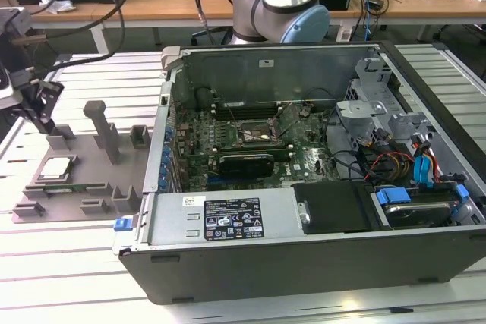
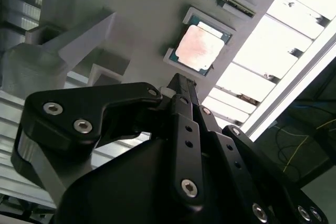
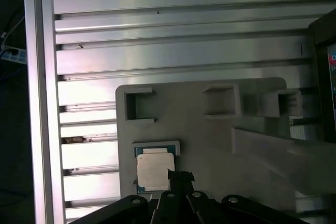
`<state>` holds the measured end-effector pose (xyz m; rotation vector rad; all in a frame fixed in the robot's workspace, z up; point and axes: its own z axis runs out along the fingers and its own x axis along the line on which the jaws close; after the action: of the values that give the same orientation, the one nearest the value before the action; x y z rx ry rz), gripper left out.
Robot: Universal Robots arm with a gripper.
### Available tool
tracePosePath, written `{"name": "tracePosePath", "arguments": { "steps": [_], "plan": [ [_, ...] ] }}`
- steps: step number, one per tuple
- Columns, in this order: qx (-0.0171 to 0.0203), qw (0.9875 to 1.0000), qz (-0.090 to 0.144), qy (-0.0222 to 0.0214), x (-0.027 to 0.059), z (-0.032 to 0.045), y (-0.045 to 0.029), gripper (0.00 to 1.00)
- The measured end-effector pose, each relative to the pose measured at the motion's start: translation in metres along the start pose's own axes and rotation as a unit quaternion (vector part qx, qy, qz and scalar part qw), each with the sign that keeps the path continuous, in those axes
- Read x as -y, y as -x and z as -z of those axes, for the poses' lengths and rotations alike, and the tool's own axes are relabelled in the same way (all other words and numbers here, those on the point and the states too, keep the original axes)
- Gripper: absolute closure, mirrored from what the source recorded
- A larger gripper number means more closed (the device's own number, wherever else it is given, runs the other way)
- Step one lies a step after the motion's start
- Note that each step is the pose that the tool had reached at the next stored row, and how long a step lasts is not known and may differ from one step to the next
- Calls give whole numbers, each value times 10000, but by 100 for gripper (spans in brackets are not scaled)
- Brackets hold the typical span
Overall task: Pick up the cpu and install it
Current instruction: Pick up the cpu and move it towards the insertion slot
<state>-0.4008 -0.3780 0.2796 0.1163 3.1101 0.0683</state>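
A: Biggest first. What's there?

B: Looking at a slotted alu table w/ an open PC case lying on it, lid off, motherboard bare inside. Robot arm behind the case.

A: Left of the case?

B: Yep, at the exterior view's left, flat on the table, near the case but not touching: grey fixture tray w/ posts and pockets.

A: Gripper?

B: Hangs over the tray. Gripper w/ fingers pressed together, pinching nothing. Tips point down at the tray.

A: And the cpu?

B: Sits flat in a shallow square pocket of the tray, silvery top up: cpu, clear in both wrist views. Close under the tips, just off to one side; looks apart, no contact. Not picked up yet, so nothing installed.

A: Handling?

B: Prob. very light, thin, stiff. Metal top likely slick, underside prob. delicate, so no squeezing hard, no dragging. Best taken by two opposite side edges at the dark rim, kept level. Pocket walls hug the rim, so little edge to catch; needs a square, centred pinch.
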Motion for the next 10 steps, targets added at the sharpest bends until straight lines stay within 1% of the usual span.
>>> {"name": "tracePosePath", "arguments": {
  "steps": [1, 5, 10],
  "plan": [
    [0, 10000, 0, 0, 2, -31, -10, 89],
    [0, 10000, 0, 0, 8, -113, -38, 89],
    [1, 10000, 0, 0, 14, -186, -86, 89]
  ]
}}
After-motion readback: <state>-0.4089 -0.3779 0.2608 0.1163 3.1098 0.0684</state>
